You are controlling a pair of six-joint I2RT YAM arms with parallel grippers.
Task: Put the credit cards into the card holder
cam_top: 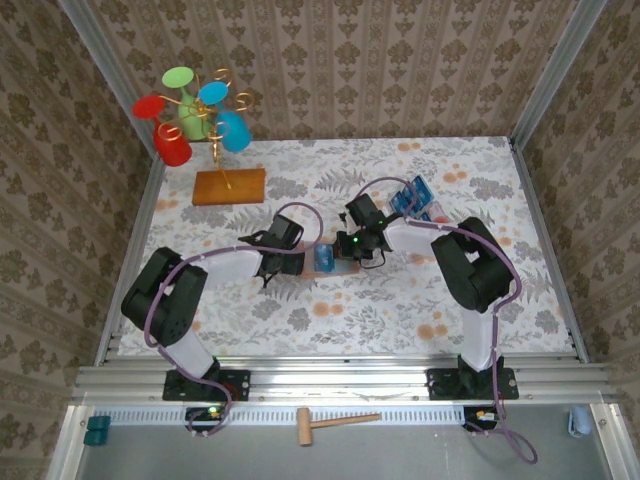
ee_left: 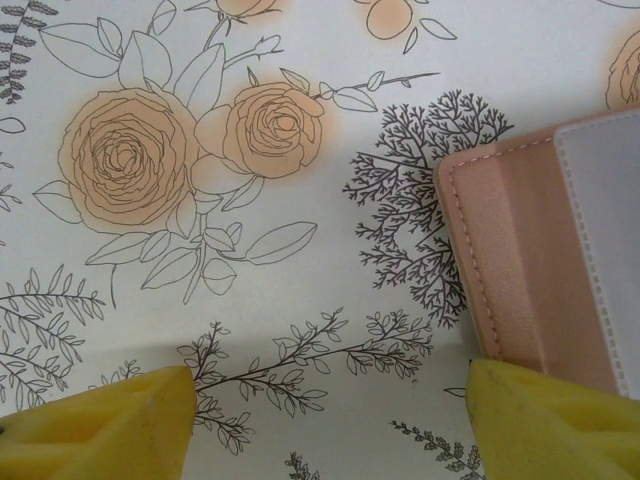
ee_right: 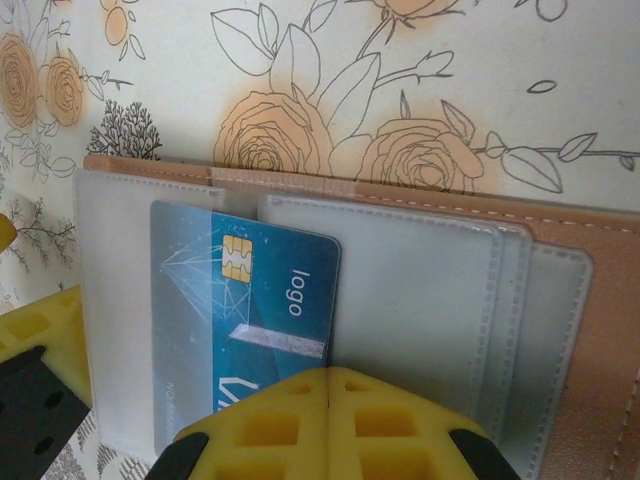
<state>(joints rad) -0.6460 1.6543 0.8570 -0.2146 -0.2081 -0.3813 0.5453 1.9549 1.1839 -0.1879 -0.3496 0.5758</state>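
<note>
The card holder [cam_top: 342,262] lies open on the floral table between both grippers. In the right wrist view it [ee_right: 600,300] shows tan leather with clear pockets. A blue credit card [ee_right: 250,300] lies flat on it, its left part under the left pocket's film. My right gripper [ee_right: 330,385] is shut, its joined yellow tips over the card's near edge, nothing between them. My left gripper [ee_left: 330,420] is open over bare table, its right finger [ee_left: 550,420] beside the holder's edge [ee_left: 520,260]. More credit cards [cam_top: 410,195] stand in a clear tray at the back right.
A wooden slab [cam_top: 228,186] with a gold stem holding coloured cups [cam_top: 195,115] stands at the back left. The clear tray [cam_top: 428,205] sits just behind the right arm. A wooden mallet [cam_top: 335,423] lies beyond the near rail. Walls close in on three sides.
</note>
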